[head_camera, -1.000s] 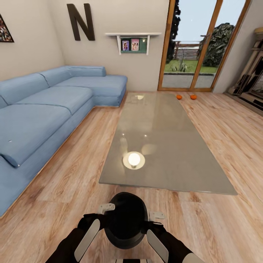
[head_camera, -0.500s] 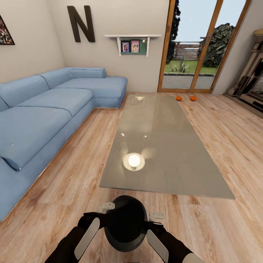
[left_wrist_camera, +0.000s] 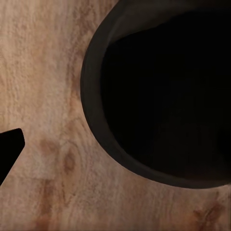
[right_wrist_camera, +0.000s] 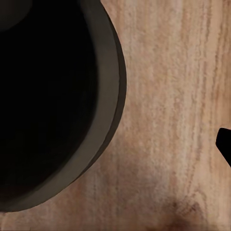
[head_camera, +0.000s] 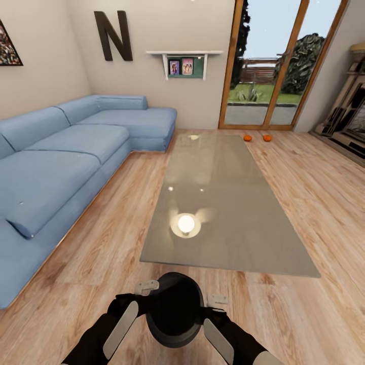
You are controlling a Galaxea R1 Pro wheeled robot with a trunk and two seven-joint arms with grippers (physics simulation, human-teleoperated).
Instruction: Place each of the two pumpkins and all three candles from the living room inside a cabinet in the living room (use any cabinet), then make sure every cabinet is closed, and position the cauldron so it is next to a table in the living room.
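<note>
- Head view: the cauldron [head_camera: 175,309] sat between the left gripper [head_camera: 148,290] and the right gripper [head_camera: 214,302], one at either side of its round body, each pressed against its flank.
- The grip read as a two-arm squeeze, most likely chosen because the wide, squat pot offers no handle to pinch. Whether either gripper's fingers were spread or closed could not be told.
- Left wrist view: the cauldron's thick matt black rim [left_wrist_camera: 94,91] curved over bare wood floor [left_wrist_camera: 43,72]; the mouth was wide and the interior dark.
- The table [head_camera: 228,213] lay just ahead of the grippers, its near edge close to the pot. The top was glossy grey, rectangular, and mirrored a lamp.
- Two pumpkins [head_camera: 247,137], small, orange and ribbed, rested on the floor well beyond the grippers, past the table's far end.
- Judgement: the pot appeared already beside the table; the pumpkins remained unstowed.
</note>
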